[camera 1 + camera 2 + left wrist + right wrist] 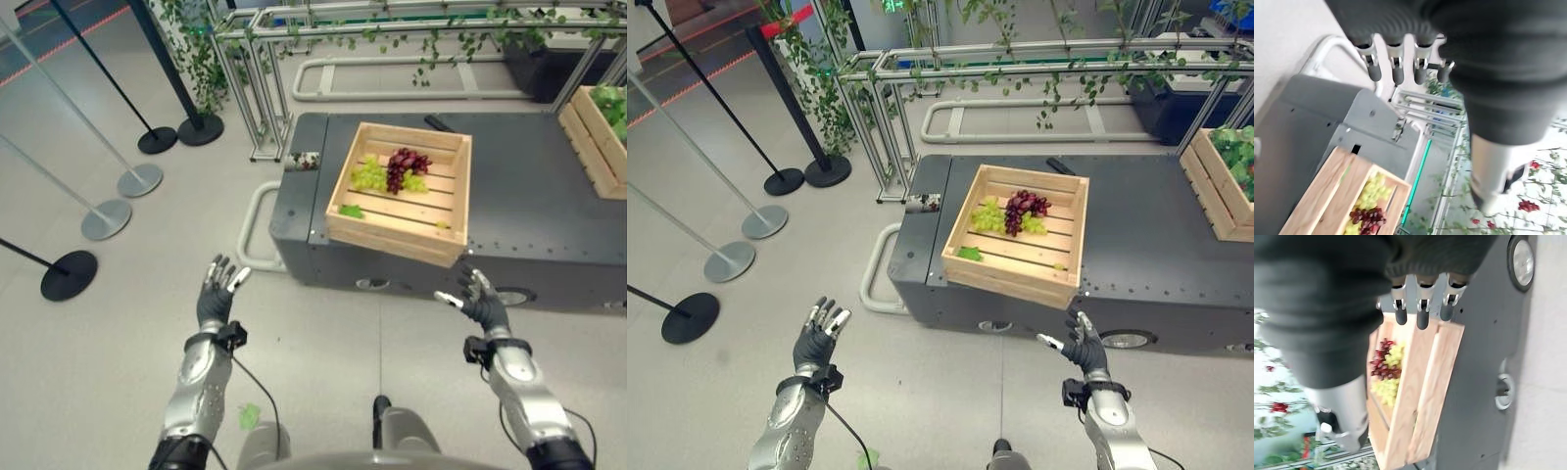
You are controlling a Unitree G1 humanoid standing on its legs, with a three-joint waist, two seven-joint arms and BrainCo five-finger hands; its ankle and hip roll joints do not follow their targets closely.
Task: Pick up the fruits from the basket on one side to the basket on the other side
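Hovering near the cart (pixel 549 196): left hand (pixel 217 294) and right hand (pixel 480 299), fingers relaxed, holding nothing. Crate (pixel 402 230) on cart holds red grapes (pixel 405 164) and green grapes (pixel 369 176). Second crate (pixel 593 147) on the cart's far right.

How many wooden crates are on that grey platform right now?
2: one wooden crate with grapes sits near the grey platform's front edge, and a second crate of greenery sits at its right end, partly cut off; others could lie beyond.

A dark grey wheeled platform (pixel 549 211) sits on the pale floor. Off to the left stand barrier posts (pixel 120 182) on round bases, with leafy vines (pixel 201 59) climbing a metal frame (pixel 257 88) behind.
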